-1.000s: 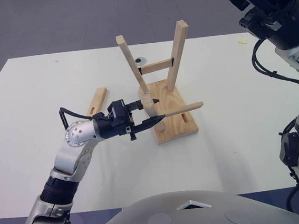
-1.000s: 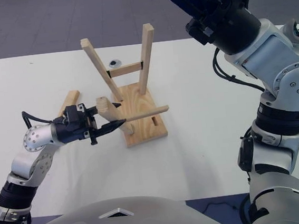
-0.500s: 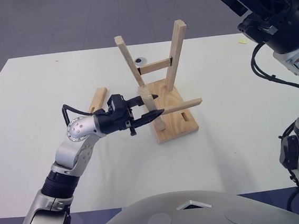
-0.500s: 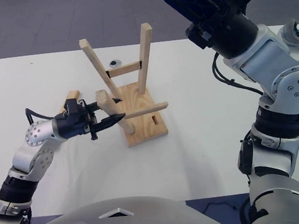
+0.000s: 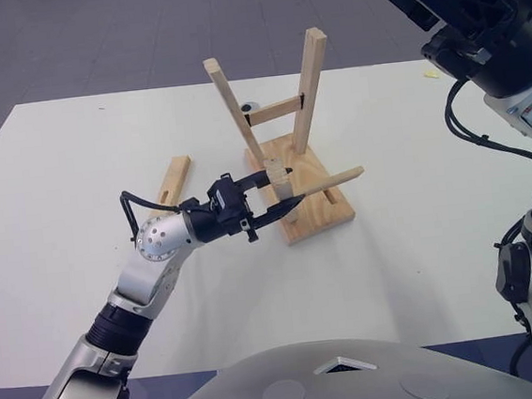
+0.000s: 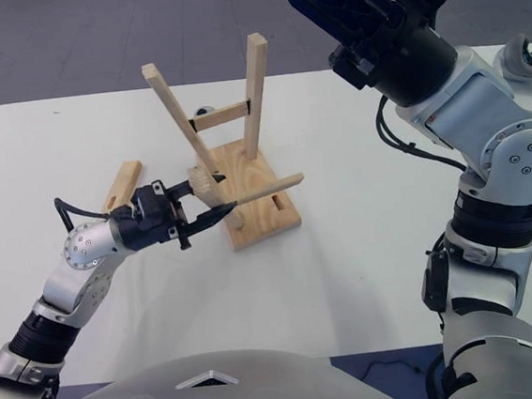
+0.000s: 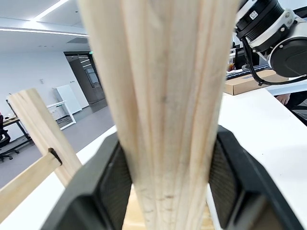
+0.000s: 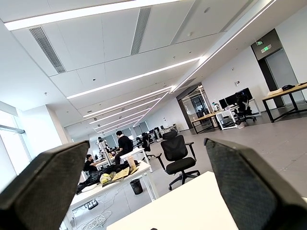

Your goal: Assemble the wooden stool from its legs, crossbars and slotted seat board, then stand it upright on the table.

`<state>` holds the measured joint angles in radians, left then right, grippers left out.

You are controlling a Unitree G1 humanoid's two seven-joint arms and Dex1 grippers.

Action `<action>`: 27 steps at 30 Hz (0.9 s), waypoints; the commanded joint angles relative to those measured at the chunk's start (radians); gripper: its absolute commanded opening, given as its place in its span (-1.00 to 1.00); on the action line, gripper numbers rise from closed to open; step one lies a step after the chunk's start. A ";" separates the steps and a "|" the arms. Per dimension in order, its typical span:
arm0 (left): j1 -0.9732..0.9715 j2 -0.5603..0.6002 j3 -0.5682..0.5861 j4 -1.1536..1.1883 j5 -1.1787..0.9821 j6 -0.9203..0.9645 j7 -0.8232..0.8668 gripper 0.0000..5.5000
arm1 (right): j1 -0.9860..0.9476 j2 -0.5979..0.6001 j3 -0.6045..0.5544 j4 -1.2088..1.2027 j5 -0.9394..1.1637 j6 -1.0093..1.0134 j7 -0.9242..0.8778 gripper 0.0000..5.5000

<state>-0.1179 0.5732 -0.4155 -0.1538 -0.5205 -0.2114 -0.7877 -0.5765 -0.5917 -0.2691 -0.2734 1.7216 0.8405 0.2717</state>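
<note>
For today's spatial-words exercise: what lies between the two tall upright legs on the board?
A short crossbar, joining left leg and right leg; both eye views show it.

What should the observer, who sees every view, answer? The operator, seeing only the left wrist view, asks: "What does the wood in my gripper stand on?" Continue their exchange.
Observer: It is a short leg in the left gripper, and its lower end meets the seat board at the near left corner.
Operator: Is anything fixed to that leg?
Observer: Yes, a crossbar sticks out from it to the right, above the board.
Operator: Is my other gripper free?
Observer: The right gripper is open, with nothing between its fingers.
</note>
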 commanded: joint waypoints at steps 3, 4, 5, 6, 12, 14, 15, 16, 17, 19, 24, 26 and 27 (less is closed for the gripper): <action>0.100 0.136 -0.113 0.458 -0.006 0.509 -0.228 -0.26 | 0.009 0.022 -0.007 -0.032 -0.026 -0.029 -0.035 0.62; 0.097 0.148 -0.123 0.431 -0.033 0.545 -0.241 -0.26 | 0.009 0.024 -0.007 -0.031 -0.025 -0.029 -0.037 0.62; 0.096 0.155 -0.129 0.408 -0.055 0.575 -0.246 -0.26 | 0.010 0.025 -0.007 -0.031 -0.025 -0.029 -0.038 0.62; 0.090 0.158 -0.130 0.384 -0.093 0.618 -0.244 -0.26 | 0.010 0.025 -0.008 -0.030 -0.026 -0.029 -0.038 0.62; 0.060 0.149 -0.149 0.386 -0.155 0.755 -0.229 -0.26 | 0.014 0.033 -0.003 -0.027 -0.031 -0.031 -0.038 0.62; 0.066 0.147 -0.164 0.396 -0.096 0.714 -0.192 -0.26 | 0.015 0.033 -0.003 -0.026 -0.030 -0.030 -0.039 0.62; 0.070 0.144 -0.169 0.390 -0.059 0.678 -0.161 -0.26 | 0.016 0.032 -0.004 -0.027 -0.028 -0.029 -0.040 0.62; 0.075 0.142 -0.182 0.385 0.004 0.623 -0.123 -0.26 | 0.018 0.031 -0.005 -0.028 -0.027 -0.029 -0.040 0.62; 0.080 0.145 -0.198 0.376 0.051 0.582 -0.104 -0.26 | 0.021 0.031 -0.006 -0.031 -0.025 -0.029 -0.042 0.62; 0.068 0.151 -0.267 0.419 0.246 0.408 -0.073 -0.26 | 0.024 0.031 -0.007 -0.033 -0.024 -0.029 -0.044 0.62; 0.062 0.108 -0.409 0.572 0.551 0.166 0.077 -0.26 | 0.026 0.029 -0.007 -0.035 -0.017 -0.024 -0.046 0.62; 0.102 0.092 -0.445 0.557 0.570 0.174 0.136 -0.26 | 0.031 0.028 -0.009 -0.037 -0.015 -0.023 -0.047 0.62; 0.119 0.081 -0.456 0.556 0.558 0.182 0.153 -0.26 | 0.032 0.027 -0.009 -0.039 -0.014 -0.024 -0.048 0.62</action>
<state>-0.2823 0.5988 -0.4993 0.0186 -0.6368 -0.2573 -0.8336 -0.5755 -0.5766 -0.2690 -0.2886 1.7221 0.8397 0.2524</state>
